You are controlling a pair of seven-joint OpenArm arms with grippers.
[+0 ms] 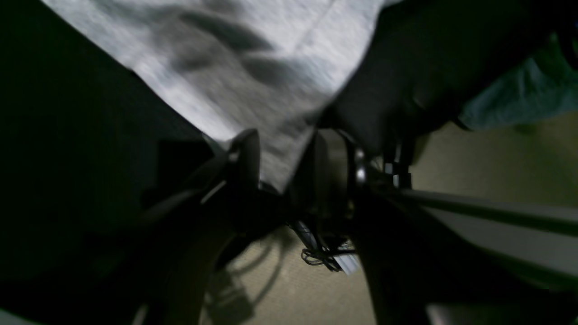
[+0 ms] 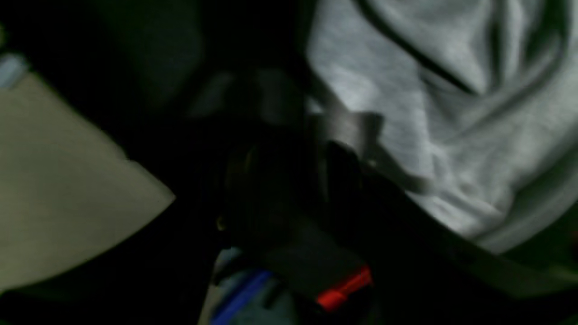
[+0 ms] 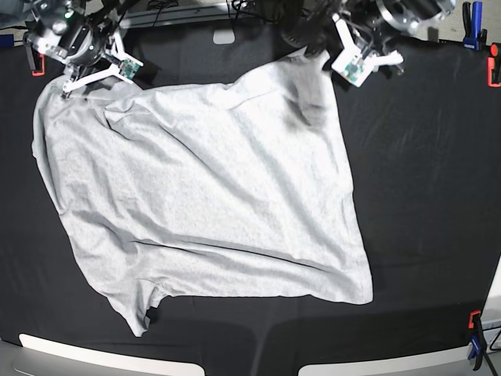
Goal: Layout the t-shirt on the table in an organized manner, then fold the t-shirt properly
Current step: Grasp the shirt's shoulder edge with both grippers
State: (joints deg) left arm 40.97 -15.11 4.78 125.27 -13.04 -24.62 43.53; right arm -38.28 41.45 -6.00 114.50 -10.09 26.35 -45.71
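Note:
The light-grey t-shirt [image 3: 203, 188] lies spread and wrinkled over the black table [image 3: 423, 180], with one sleeve at the near left; no lettering shows. My left gripper [image 3: 313, 47] is at the far edge, at the shirt's far right corner. In the left wrist view the gripper [image 1: 282, 144] is part open around that pointed corner of the shirt [image 1: 235, 67]. My right gripper [image 3: 66, 82] is at the shirt's far left corner. The right wrist view is dark and blurred; there the gripper [image 2: 316, 131] is part open at an edge of the shirt [image 2: 451, 135].
Orange clamps [image 3: 35, 63] [image 3: 493, 70] and blue clamps [image 3: 470, 16] [image 3: 475, 348] stand at the table's edges. A red and blue clamp [image 2: 345, 289] shows under the right gripper. Beige floor [image 1: 496, 162] lies beyond the far edge.

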